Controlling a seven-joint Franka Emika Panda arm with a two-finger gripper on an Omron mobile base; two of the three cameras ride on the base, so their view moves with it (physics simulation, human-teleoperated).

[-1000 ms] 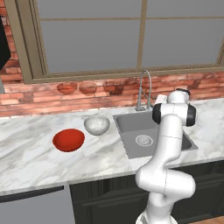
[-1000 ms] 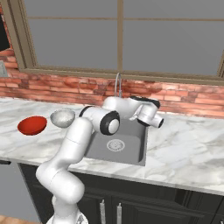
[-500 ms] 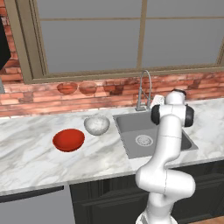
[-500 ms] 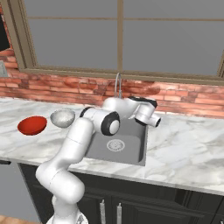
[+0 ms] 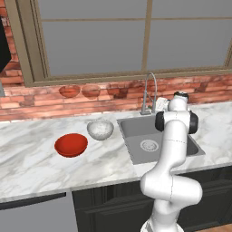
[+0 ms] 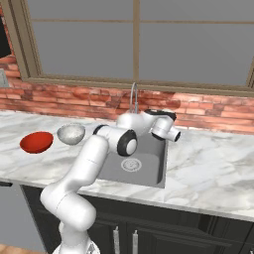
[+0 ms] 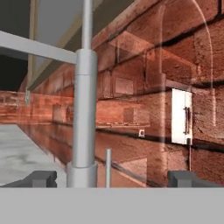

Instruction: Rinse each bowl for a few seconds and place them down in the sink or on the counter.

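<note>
Over the last second the arm's wrist had swung a little closer to the faucet (image 5: 149,93). Nothing else had shifted. In the hand view the gripper (image 7: 113,178) sat right in front of the faucet's upright stem, fingertips (image 7: 42,178) spread wide to either side of it, nothing between them. Judgement: the arm was lining up on the tap to start the water, so the rinsing had not yet begun.

Both bowls stood untouched on the counter (image 5: 27,163), left of the sink (image 5: 136,129). The red bowl (image 5: 71,145) lay farther from the basin; the white speckled bowl (image 5: 100,129) sat just beside the sink's left rim. Each looked empty. The sink held nothing but its round drain (image 5: 149,145), and no water could be seen running from the spout.
</note>
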